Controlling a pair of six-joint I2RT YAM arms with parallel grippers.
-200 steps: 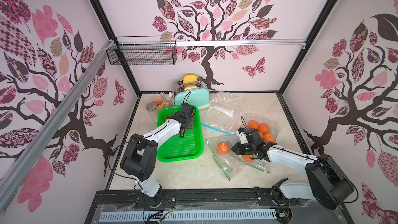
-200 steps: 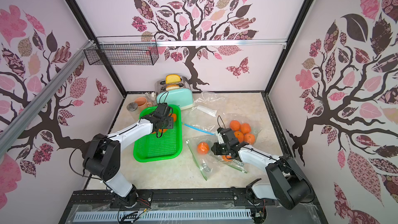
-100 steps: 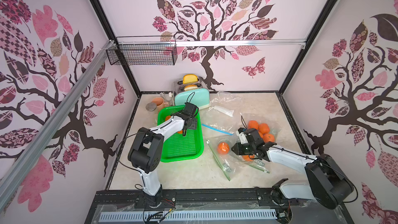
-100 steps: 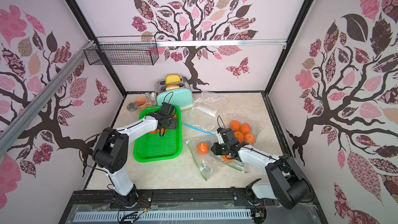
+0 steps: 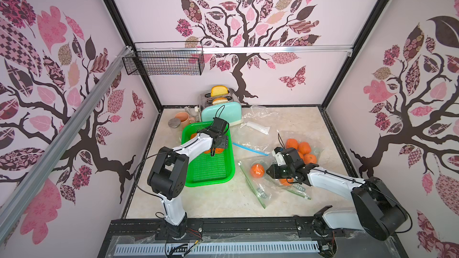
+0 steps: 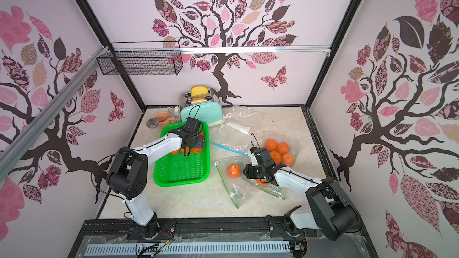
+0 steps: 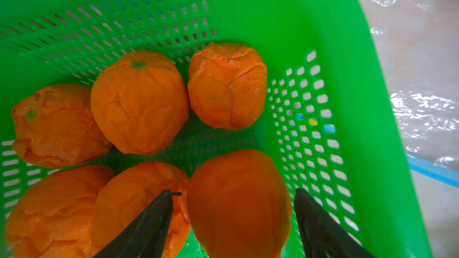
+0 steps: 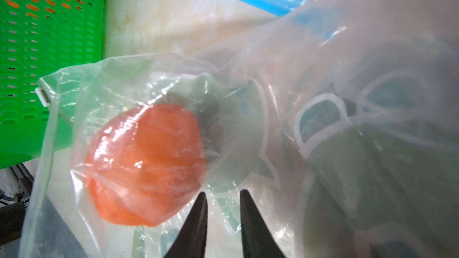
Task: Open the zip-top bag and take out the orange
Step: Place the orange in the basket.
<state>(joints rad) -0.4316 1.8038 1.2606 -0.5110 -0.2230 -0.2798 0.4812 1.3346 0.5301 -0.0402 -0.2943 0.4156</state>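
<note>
Bearing illegible teal print (image 8: 320, 120), zip-top bag (image 8: 248, 45)

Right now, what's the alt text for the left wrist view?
A blurred orange sits between the left gripper's wide-open jaws, inside a green perforated basket. Five more oranges lie beside it; crinkled clear plastic shows beyond the rim.

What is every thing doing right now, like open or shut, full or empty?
Left end effector: open, a loose orange between its jaws, over the green basket.
Right end effector: slightly open, at the zip-top bag.
Zip-top bag: one bagged orange inside; zip unclear.
Green basket: holds several oranges.
Toaster: bread slices sticking up from both slots.
</note>
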